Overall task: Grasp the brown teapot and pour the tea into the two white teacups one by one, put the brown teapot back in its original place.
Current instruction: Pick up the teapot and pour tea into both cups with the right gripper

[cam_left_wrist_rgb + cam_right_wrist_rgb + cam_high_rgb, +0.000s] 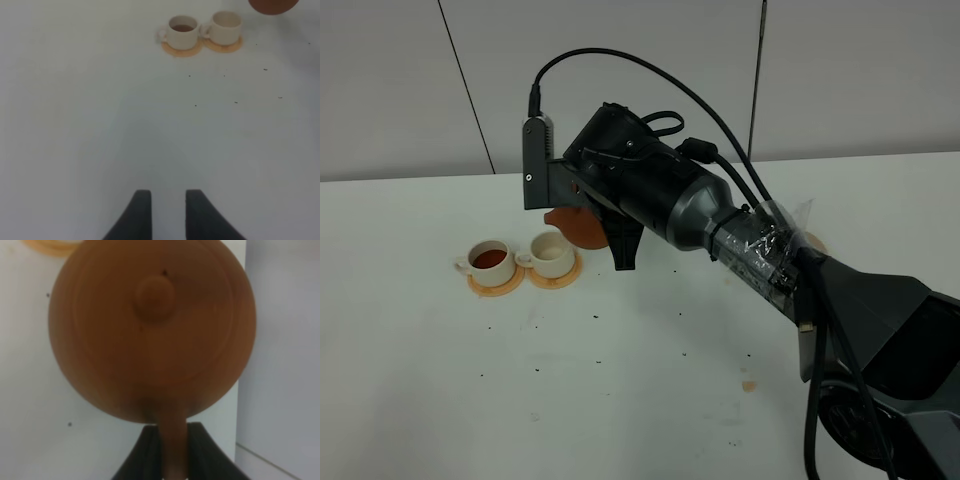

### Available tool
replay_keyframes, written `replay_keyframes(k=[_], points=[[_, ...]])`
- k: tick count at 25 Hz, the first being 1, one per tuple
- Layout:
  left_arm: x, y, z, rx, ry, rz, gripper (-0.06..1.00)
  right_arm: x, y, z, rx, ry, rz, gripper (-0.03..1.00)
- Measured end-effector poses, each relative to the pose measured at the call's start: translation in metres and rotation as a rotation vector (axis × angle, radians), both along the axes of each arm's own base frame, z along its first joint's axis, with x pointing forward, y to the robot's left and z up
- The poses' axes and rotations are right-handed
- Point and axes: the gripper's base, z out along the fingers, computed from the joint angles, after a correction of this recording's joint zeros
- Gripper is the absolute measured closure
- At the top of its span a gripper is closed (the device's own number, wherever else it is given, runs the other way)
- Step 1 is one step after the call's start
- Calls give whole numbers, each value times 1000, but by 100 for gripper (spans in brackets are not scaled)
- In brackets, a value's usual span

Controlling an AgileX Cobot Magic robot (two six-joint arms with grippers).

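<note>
Right now the right gripper [172, 442] is clamped on the loop handle of the brown teapot [152, 330], one finger on each side of the handle; the wrist view looks straight onto the knobbed lid. From the high camera the teapot sits under the arm's wrist, just beside and behind the near-empty white teacup [553, 255], with the spout end towards the cups (I can't tell tilt or height off the table from here). The other white teacup [490, 262], touching the first on its far side from the teapot, has reddish-brown tea in it. Each cup stands on its own orange coaster [492, 285]. A sliver of the pale saucer [814, 244] shows behind the right arm, well apart from the cups. The left gripper [167, 205] hangs over bare table [75, 125], its fingers slightly apart with nothing between, well apart from the cups. Dark specks are scattered on the tabletop.
</note>
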Motion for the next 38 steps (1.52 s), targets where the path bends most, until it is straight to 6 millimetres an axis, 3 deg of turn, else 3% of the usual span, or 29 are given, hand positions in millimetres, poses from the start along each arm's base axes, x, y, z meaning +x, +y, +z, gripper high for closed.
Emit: replay_keyframes(k=[11,18,38], points=[[0,0,0,0,0,0,70,-6,8,1,-60,-45,63,87],[0,0,0,0,0,0,70,-4,10,-14,-104,-46,67,87],[0,0,0,0,0,0,70,-1,8,-11,-171,-102,90,87]])
